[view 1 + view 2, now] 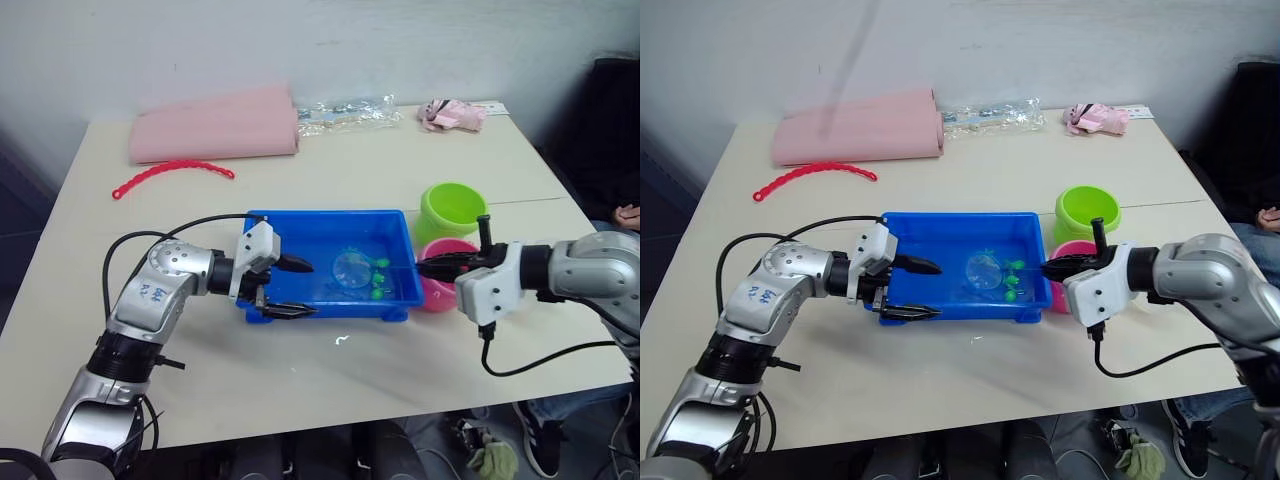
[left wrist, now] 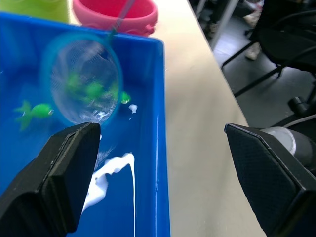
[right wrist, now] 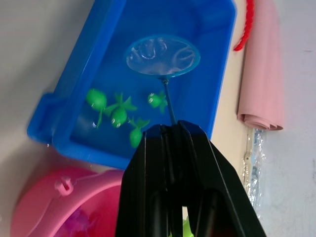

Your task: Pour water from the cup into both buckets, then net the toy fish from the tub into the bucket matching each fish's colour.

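Note:
The blue tub [image 1: 262, 222] sits mid-table with water and several green toy fish [image 1: 380, 286] in its right part. My right gripper [image 1: 428, 267] is shut on the thin dark handle of the net [image 1: 352, 270], whose light blue ring hangs tilted in the tub just left of the fish [image 3: 118, 116]. My left gripper [image 1: 297, 288] is open and straddles the tub's near-left rim [image 2: 160, 123], one finger inside and one outside. The pink bucket [image 1: 437, 297] touches the tub's right end, with the lime green bucket [image 1: 452, 210] behind it. The cup is mostly hidden behind my right arm.
A folded pink cloth [image 1: 215, 125], a red beaded chain [image 1: 170, 172], a clear plastic bag [image 1: 345, 112] and a small pink toy [image 1: 455, 113] lie at the table's back. A person's hand [image 1: 627, 215] shows at the right edge. A small wet spot [image 1: 342, 340] lies before the tub.

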You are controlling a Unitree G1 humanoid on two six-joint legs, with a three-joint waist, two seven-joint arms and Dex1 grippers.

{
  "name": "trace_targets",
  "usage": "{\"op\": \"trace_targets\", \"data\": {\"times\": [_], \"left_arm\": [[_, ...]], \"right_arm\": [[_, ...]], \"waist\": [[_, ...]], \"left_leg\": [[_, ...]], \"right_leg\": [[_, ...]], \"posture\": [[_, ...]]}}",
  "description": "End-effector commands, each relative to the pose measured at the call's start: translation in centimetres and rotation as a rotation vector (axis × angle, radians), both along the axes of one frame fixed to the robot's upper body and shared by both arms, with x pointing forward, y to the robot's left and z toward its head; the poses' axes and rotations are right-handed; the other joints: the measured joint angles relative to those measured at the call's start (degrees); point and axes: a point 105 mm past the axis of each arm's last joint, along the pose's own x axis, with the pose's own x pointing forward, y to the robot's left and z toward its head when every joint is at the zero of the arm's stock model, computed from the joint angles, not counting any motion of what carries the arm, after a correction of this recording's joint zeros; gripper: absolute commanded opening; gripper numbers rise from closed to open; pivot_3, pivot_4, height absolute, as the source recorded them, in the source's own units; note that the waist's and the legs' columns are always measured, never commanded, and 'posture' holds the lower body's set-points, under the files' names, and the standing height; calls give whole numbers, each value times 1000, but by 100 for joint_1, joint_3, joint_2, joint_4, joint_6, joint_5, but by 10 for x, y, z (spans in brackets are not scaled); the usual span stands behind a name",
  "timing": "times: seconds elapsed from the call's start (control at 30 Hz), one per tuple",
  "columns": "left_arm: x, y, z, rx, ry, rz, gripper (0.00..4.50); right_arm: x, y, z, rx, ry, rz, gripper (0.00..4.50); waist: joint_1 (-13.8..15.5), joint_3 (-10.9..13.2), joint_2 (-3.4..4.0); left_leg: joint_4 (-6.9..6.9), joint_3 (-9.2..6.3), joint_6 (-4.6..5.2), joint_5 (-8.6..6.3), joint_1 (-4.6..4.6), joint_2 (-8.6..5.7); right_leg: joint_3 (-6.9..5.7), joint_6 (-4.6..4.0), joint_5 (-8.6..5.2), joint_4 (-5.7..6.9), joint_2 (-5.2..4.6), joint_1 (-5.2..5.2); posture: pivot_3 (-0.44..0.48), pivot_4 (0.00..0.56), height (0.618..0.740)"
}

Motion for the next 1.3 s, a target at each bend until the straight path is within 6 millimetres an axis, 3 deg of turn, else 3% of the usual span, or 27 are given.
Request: {"op": "trace_targets", "data": {"times": [0.03, 0.43, 0.6, 0.83, 0.93, 1.07, 1.3], "left_arm": [[1, 1, 14, -27, -56, 31, 4400], [-1, 0, 17, -36, -66, 48, 4400], [-2, -2, 17, -42, -64, 46, 4400], [-2, -6, 19, -59, -62, 41, 4400], [-1, -8, 19, -63, -60, 37, 4400], [-2, -9, 20, -65, -59, 32, 4400], [-4, -9, 20, -63, -48, 26, 4400]], "right_arm": [[2, -3, 3, -81, -79, 63, 0], [22, -17, 6, -171, -174, 52, 0], [11, -20, -1, -224, -141, 119, 0], [-7, -13, 0, -164, -73, 174, 0], [1, -7, 10, -98, -85, 121, 0], [12, -14, 16, -128, -114, 69, 0], [7, -28, 7, -251, -105, 95, 0]], "waist": [[2, 0, 0], [-14, 1, 2], [-10, 1, 2], [-16, 1, 2], [-15, 1, 2], [-19, 2, 4], [-7, 2, 4]], "left_leg": [[0, 0, 0, 0, 0, 0], [-1, 12, -1, 0, 5, 4], [-1, 13, -1, 0, 5, 4], [0, 12, -1, 0, 5, 4], [2, 12, -1, 1, 8, 5], [4, 14, -1, 1, 8, 4], [1, 13, -1, 0, 6, 3]], "right_leg": [[0, 0, 0, 0, 0, 0], [9, 0, 0, 25, 2, -5], [9, 0, 0, 24, 2, -5], [9, 0, 0, 24, 1, -4], [12, 0, 0, 24, 1, -5], [13, 0, 0, 24, 0, -5], [11, -1, -1, 24, -1, -4]], "posture": [[0, 150, 738], [0, 150, 738], [0, 150, 738], [0, 150, 738], [0, 150, 738], [0, 150, 738], [0, 150, 738]]}}
